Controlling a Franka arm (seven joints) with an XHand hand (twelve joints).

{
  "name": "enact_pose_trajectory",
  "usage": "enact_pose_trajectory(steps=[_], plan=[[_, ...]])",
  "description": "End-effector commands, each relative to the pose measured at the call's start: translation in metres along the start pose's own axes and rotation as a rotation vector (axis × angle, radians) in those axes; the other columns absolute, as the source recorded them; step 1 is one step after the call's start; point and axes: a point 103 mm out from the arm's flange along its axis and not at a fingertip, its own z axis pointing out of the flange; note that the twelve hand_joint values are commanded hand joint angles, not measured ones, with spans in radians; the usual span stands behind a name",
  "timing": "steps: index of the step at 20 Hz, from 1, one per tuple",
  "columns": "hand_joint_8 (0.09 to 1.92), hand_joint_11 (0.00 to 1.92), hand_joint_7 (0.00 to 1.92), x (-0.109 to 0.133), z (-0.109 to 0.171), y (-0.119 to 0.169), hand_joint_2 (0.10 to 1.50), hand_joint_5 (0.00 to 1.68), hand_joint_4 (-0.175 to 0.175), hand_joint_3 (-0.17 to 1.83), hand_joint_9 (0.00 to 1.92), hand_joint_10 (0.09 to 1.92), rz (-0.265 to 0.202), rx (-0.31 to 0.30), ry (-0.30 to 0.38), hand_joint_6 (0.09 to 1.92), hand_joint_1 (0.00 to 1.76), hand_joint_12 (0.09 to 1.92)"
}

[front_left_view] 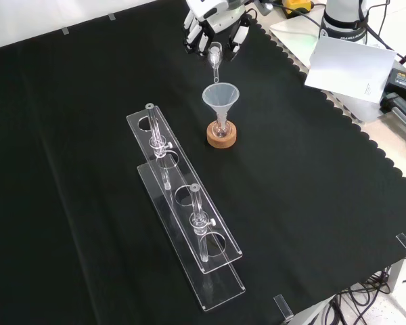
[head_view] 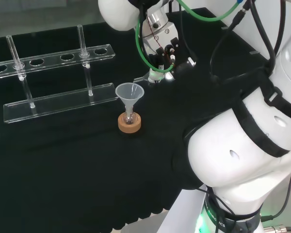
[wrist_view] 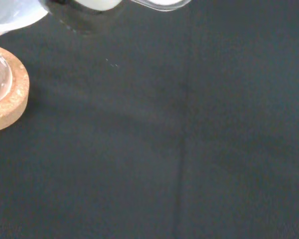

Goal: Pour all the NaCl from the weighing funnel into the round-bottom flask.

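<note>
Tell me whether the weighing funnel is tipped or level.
Tipped: in the front view the weighing funnel, held by the hand, points its spout down toward the funnel.

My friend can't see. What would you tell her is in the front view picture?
The robot's hand at the top holds a small clear weighing funnel, spout tilted down toward a bigger clear funnel. That funnel sits in a little flask on a cork ring. A clear rack with two glass tubes lies nearer on the black cloth.
</note>
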Motion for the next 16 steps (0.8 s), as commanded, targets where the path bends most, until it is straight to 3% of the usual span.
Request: enact_pose_trajectory(steps=[1, 16], plan=[[0.66, 0.80, 0.60, 0.0013, 0.0004, 0.0000, 1.02, 1.46, 0.175, -0.17, 0.95, 0.32, -0.007, 0.008, -0.020, 0.18, 1.14, 1.03], [0.66, 0.80, 0.59, 0.0060, 0.0009, 0.0009, 1.02, 1.46, 0.175, -0.17, 0.95, 0.32, -0.020, 0.032, -0.091, 0.18, 1.14, 1.02]])
